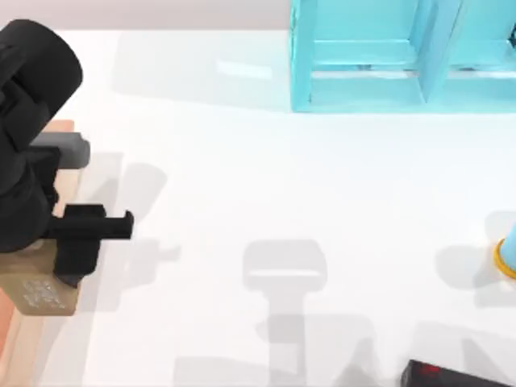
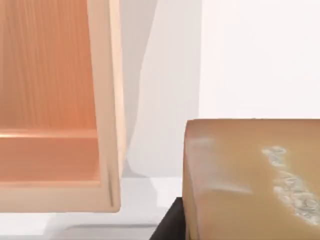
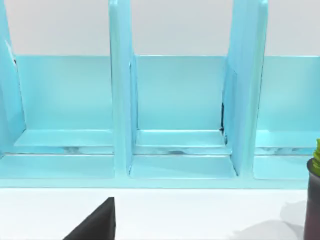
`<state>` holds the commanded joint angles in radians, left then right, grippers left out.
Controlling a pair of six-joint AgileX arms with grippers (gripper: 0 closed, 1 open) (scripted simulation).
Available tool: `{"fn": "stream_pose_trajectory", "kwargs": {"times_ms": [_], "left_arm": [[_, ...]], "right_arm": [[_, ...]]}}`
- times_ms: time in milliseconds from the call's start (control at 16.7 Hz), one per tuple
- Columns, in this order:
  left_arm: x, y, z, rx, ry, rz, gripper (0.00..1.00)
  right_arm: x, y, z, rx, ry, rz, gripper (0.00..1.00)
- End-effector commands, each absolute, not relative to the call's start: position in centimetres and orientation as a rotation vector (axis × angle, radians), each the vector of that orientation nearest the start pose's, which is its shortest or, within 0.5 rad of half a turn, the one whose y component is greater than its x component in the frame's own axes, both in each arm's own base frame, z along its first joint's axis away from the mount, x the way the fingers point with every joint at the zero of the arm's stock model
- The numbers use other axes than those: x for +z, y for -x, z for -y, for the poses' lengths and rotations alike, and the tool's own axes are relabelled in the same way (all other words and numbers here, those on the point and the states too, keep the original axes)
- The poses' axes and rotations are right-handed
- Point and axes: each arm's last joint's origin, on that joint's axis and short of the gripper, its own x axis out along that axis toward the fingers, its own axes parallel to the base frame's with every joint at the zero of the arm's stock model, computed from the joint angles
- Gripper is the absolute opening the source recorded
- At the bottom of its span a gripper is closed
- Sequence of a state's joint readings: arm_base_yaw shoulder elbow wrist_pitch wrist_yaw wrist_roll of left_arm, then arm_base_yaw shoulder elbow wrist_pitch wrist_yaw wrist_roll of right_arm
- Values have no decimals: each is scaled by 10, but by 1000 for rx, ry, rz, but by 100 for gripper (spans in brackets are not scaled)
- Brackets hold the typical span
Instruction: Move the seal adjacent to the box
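One arm is at work: the left gripper (image 1: 81,262) is seen at the top view's left edge, low over the worktop (image 1: 266,193), with the seal (image 1: 40,286) under it. The seal lies just beside the box (image 1: 66,126), whose light-wood rim and orange-brown inside run along that same left edge. From the left wrist view the seal (image 2: 250,175) fills the near corner, whitish marks on its upper face, and a narrow strip of white worktop is seen between it and the rim of the box (image 2: 110,100); the two look close but apart. The jaws appear to be pinching the seal, though the contact itself is hidden by the arm, so this is a judgement.

The step in hand is judged to be the setting-down beside the box. It is done well if the seal is lowered straight until its base is fully borne by the worktop, with the gap to the rim kept narrow and the rim not nudged. The jaws are best spread only once the block rests flat, then lifted straight up so the seal is not dragged or tipped.

The right arm is parked toward the cyan shelf frame (image 3: 175,100), with a black object with red marks (image 1: 451,375) near the lower right.
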<state>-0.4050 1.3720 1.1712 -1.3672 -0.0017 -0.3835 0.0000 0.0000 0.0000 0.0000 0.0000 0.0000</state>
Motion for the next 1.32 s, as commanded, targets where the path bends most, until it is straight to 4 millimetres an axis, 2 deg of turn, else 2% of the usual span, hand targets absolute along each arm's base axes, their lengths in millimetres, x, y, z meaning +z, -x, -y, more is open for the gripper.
{"fn": "stream_pose_trajectory", "kwargs": {"times_ms": [420,720,1320], "left_arm": [[213,-208,86,-17,-15,-1567,0],[209,-208,85,-15,-16,-1569,0],[209,-208,85,-15,-16,-1569,75]], "right_arm": [[160,-106,1,0,0,0,100],[160,-106,1,0,0,0,100],[160,-106,1,0,0,0,100]]}}
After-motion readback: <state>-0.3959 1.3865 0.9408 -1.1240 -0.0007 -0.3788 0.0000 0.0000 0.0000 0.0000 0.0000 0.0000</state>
